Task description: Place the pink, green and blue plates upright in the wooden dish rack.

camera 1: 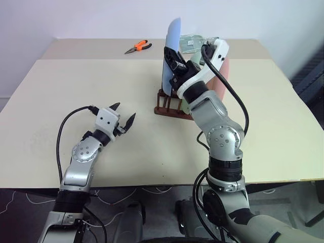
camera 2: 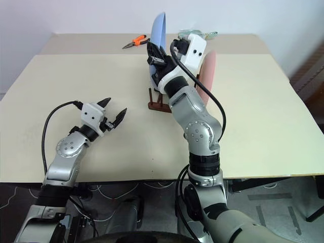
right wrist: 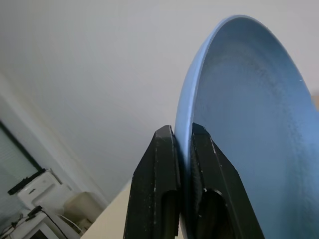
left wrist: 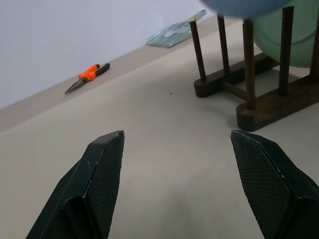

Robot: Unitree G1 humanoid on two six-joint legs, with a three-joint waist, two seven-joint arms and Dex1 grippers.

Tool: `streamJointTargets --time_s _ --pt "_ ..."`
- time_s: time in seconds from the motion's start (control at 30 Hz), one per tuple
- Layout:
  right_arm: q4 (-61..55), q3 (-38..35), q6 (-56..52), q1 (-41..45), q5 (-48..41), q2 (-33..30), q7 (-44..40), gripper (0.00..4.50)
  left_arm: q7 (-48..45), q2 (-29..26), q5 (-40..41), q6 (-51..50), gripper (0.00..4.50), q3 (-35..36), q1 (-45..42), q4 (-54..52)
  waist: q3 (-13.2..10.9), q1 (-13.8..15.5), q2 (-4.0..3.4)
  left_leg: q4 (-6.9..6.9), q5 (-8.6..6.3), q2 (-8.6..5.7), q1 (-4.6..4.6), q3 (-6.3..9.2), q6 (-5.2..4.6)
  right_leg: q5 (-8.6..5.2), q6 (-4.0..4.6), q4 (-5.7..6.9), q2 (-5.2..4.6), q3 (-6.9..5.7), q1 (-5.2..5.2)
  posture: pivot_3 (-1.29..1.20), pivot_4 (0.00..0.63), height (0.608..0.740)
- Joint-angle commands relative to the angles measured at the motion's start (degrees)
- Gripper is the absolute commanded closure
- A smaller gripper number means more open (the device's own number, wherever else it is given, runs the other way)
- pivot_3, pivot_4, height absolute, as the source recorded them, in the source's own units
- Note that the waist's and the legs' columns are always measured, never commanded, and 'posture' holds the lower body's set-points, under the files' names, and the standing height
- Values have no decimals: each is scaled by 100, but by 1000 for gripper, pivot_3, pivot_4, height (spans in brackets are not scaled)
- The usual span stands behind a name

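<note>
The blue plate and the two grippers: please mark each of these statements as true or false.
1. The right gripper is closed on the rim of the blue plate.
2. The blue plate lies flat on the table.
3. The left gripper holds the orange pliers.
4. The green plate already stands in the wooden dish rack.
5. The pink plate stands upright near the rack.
1. True. The right gripper pinches the rim of the blue plate.
2. False. It is held upright above the wooden dish rack.
3. False. The left gripper is open and empty; the orange pliers lie at the far side of the table.
4. True. The green plate stands between the dowels.
5. True. The pink plate stands on edge, partly behind the right arm.
</note>
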State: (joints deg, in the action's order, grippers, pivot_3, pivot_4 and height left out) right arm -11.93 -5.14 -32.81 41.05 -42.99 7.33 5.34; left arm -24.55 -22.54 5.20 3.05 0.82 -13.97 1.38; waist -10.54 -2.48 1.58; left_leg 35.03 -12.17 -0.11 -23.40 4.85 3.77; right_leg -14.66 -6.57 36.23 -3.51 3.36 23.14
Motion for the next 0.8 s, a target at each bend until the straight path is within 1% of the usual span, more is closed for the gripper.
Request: streamJointTargets --time_s 0.03,0.1,0.37,0.5,0.57,0.6,0.7,0.77,0.8 --pt "322 -215 -1 131 -172 415 310 4500 -25 -2 -15 89 1031 23 -8 -197 2 9 -1 1 0 0 0 0 0 0 0 0 0 0 -1 0 150 740" --pt "461 -301 6 210 -307 379 409 4500 -40 3 -20 90 1031 20 -5 -199 3 7 0 2 0 -1 0 0 0 0 0 -3 -1 0 -4 0 150 740" --pt "665 -351 80 402 -389 239 533 4500 -60 9 -36 105 1031 14 18 -195 -4 5 -10 0 0 -1 -4 0 0 0 0 -2 -1 0 2 0 150 740" --pt "604 -58 -2 386 -173 88 334 4500 -52 32 -57 123 1031 -2 -2 -161 -4 -3 -11 0 0 -1 -3 0 0 0 0 -2 0 0 2 0 150 740" --pt "572 76 -37 385 -38 9 228 3747 -52 44 -66 134 954 -11 -7 -151 -4 -5 -11 0 0 -1 -3 0 0 0 0 -2 0 0 2 0 150 740" --pt "558 119 -55 383 23 -18 184 3474 -53 49 -66 136 954 -12 -5 -151 -4 -5 -11 0 0 -1 -3 0 0 0 0 -2 1 0 3 0 150 740" --pt "503 210 -54 384 204 -77 71 2044 -52 66 -74 132 954 -10 -2 -156 -4 -4 -10 0 0 0 -3 0 0 0 0 -2 1 0 3 0 150 740" --pt "437 343 -12 395 442 -182 -32 886 -52 83 -83 127 954 -7 -2 -160 -4 -1 -11 0 0 -1 -3 0 0 0 0 -2 1 0 3 0 150 740" --pt "401 419 31 405 573 -247 -103 541 -52 90 -87 123 954 -6 -2 -160 -4 0 -10 0 0 0 -4 0 0 0 0 -3 1 0 3 0 150 740"
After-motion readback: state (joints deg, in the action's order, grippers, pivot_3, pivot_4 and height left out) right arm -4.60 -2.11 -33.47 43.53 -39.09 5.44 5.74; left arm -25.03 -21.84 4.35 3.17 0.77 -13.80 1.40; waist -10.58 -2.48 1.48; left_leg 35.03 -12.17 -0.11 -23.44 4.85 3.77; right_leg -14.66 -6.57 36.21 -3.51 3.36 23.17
